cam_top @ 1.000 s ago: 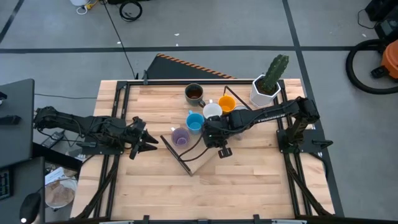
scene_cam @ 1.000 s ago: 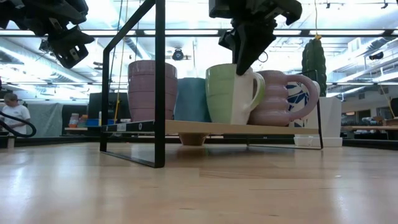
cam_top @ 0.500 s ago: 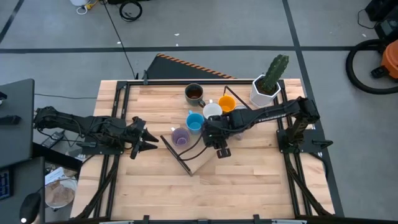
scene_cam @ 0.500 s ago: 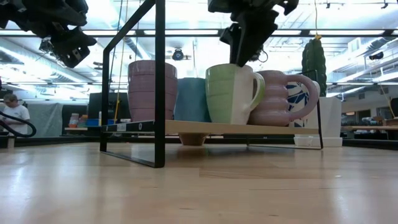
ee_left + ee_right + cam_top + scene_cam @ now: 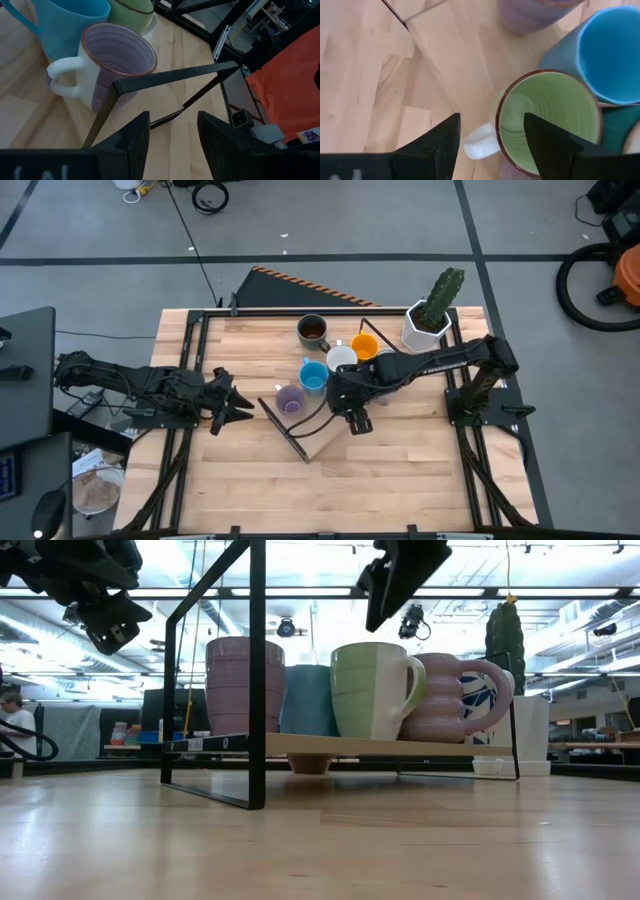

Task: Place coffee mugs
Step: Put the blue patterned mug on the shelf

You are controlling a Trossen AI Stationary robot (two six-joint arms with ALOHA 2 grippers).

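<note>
1. Right gripper [image 5: 490,145]: fingers spread, nothing held, hanging directly above the green mug [image 5: 547,122] (clear gap in the low view).
2. Green mug stands upright on the wooden shelf [image 5: 390,746] mid-table, blue mug [image 5: 607,50] just beside it, purple mug [image 5: 112,62] nearby.
3. Left gripper [image 5: 172,135]: parted, empty, near the table's left edge, facing the purple mug.

Even overhead light; low view backlit.
Ceiling strip lights [image 5: 560,592] glare behind silhouetted arms. Left wrist view dim, its fingers [image 5: 131,142] blurred; right wrist view bright, fingers [image 5: 440,145] soft, green mug [image 5: 547,122] sharp.
</note>
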